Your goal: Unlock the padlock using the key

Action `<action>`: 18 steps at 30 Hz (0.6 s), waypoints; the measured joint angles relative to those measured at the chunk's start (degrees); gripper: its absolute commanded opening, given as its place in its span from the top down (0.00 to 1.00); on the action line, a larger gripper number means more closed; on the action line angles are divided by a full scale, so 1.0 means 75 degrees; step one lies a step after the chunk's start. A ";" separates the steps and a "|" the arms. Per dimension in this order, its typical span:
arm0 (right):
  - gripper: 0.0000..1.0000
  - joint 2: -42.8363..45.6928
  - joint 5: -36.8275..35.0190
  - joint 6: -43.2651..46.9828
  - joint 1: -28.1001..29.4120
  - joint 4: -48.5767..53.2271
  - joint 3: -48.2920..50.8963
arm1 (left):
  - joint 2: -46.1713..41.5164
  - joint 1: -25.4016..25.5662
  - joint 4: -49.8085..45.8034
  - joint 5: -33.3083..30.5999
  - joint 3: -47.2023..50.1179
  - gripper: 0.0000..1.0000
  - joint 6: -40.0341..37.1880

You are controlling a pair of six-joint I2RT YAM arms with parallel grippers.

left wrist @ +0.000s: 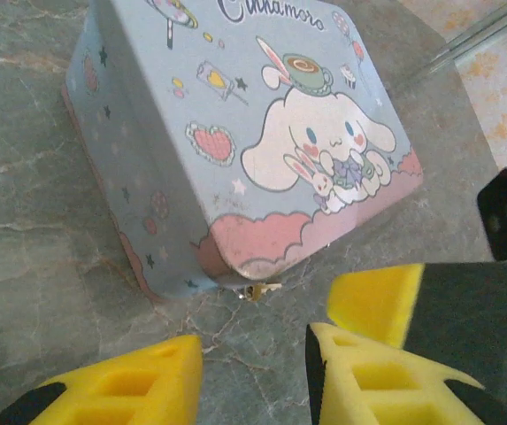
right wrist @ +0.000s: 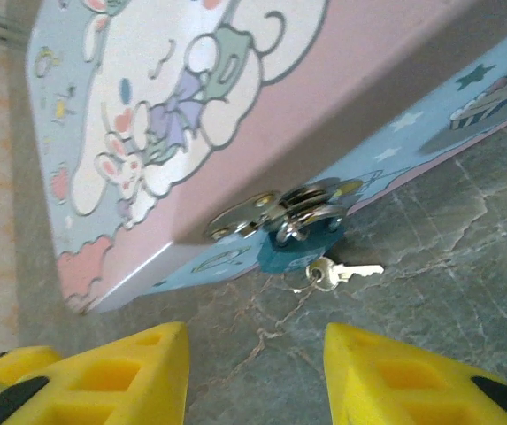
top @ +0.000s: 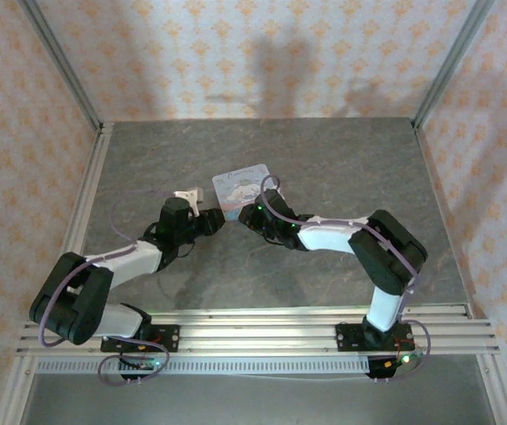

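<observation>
The teal padlock [right wrist: 295, 251] hangs by its shackle from the metal hasp [right wrist: 257, 212] on the front of the pastel cartoon tin [right wrist: 235, 97]. The small silvery key [right wrist: 340, 273] lies flat on the table just below the padlock, its blade pointing right; in the left wrist view the key [left wrist: 258, 289] peeks out at the tin's near corner. My right gripper [right wrist: 253, 367] is open a little short of padlock and key, holding nothing. My left gripper [left wrist: 253, 376] is open too, with bare table between its fingers. In the top view both grippers [top: 213, 220] [top: 249, 215] meet at the tin's [top: 242, 188] near edge.
A yellow finger of the right gripper [left wrist: 372, 301] sits close beside my left gripper's right finger. The grey marbled table [top: 324, 159] stretches around the tin, bounded by aluminium rails [top: 85, 204] and patterned walls.
</observation>
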State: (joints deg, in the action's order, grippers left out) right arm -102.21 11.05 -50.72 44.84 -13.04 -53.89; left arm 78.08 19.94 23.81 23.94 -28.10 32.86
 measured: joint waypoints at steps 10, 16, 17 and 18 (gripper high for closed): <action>0.59 -0.0571 -0.0376 0.0428 0.0000 0.0574 -0.0729 | 0.1061 -0.0423 -0.0280 0.0627 -0.0513 0.65 0.0035; 0.57 -0.1061 -0.0490 0.0778 -0.0020 0.0874 -0.1285 | 0.1559 -0.0676 -0.0303 0.0831 -0.0968 0.65 0.0041; 0.56 -0.1116 -0.0490 0.0839 -0.0035 0.0941 -0.1349 | 0.1629 -0.0720 -0.0300 0.0851 -0.1032 0.65 0.0050; 0.56 -0.1166 -0.0504 0.0892 -0.0041 0.1014 -0.1419 | 0.1690 -0.0731 -0.0294 0.0886 -0.1075 0.65 0.0064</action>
State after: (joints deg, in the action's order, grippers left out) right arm -110.96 7.27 -44.03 44.53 -5.43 -64.53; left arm 90.76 14.46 21.61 30.59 -36.16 33.34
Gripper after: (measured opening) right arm 0.433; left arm 0.351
